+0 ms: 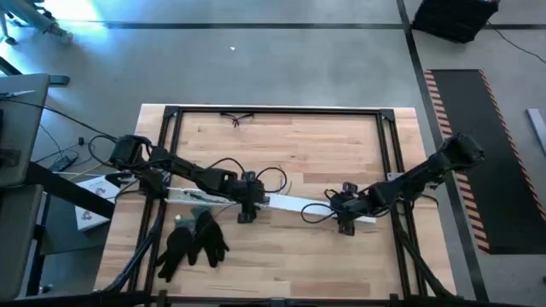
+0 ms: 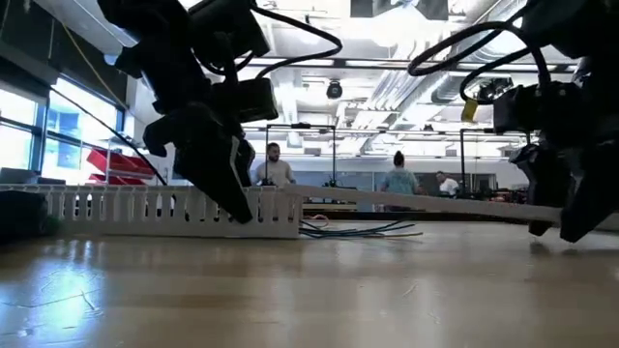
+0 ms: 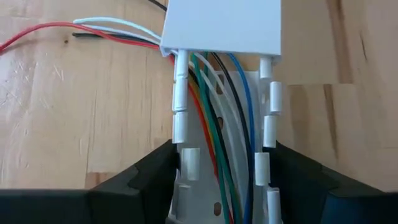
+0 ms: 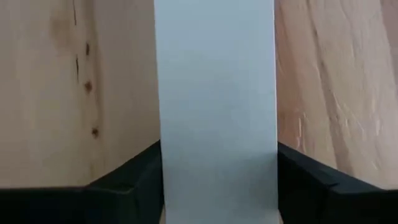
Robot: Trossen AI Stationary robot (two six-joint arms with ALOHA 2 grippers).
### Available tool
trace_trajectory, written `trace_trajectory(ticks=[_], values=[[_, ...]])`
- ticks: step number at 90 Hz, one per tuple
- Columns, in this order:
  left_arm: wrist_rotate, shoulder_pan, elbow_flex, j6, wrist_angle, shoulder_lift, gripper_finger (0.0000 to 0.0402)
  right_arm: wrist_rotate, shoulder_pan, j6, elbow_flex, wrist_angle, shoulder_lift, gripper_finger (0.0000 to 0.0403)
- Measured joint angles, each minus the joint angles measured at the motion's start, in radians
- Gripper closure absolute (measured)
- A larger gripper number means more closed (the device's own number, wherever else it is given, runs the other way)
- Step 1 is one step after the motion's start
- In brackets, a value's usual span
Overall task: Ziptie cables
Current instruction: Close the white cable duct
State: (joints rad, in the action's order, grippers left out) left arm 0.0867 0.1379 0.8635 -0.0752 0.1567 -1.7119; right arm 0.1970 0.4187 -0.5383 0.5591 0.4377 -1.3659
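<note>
The cables (image 3: 217, 124), thin red, green, black, blue and white wires, lie lengthwise inside a white slotted channel (image 1: 192, 195) on the wooden table. Their free ends (image 3: 112, 28) fan out onto the wood past the channel. A flat white cover strip (image 1: 299, 205) caps the channel's far part (image 3: 224, 25) and runs on toward the table's right. My left gripper (image 1: 247, 209) straddles the open channel. My right gripper (image 1: 345, 220) is shut on the cover strip's other end. My left gripper has one finger against each slotted side wall (image 3: 188, 163) of the channel, just short of where the cover begins. The fingers come from above and lie across the channel, which rests on the table. My right gripper pinches the cover strip by its two long edges (image 4: 166, 155), fingers across it and coming from above. In the low view that end of the strip (image 2: 522, 211) hangs above the table, while the other end rests on the channel's top (image 2: 295, 191).
A pair of black gloves (image 1: 194, 241) lies near the front left, close to the channel. Dark glasses (image 1: 237, 117) lie at the far edge. Black arm cords (image 1: 273, 176) loop over the table's middle. Bare wood lies in front of and behind the channel.
</note>
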Motion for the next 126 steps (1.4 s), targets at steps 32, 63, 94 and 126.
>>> trace_trajectory(ticks=[32,63,94,126], values=[[-0.038,0.000,0.000,0.027,-0.004,0.000,0.0199,-0.088,-0.065,0.089,0.075,0.076,0.000,0.0173],[-0.030,0.002,-0.002,-0.002,-0.029,0.000,0.0199,-0.136,-0.111,0.111,0.075,0.066,0.000,0.0172],[-0.021,0.002,-0.002,0.001,-0.034,0.000,0.0178,-0.149,-0.122,0.117,0.075,0.076,0.000,0.0171],[0.010,0.000,0.015,-0.010,-0.006,0.010,0.0152,-0.142,-0.123,0.117,0.075,0.078,0.000,0.0171]])
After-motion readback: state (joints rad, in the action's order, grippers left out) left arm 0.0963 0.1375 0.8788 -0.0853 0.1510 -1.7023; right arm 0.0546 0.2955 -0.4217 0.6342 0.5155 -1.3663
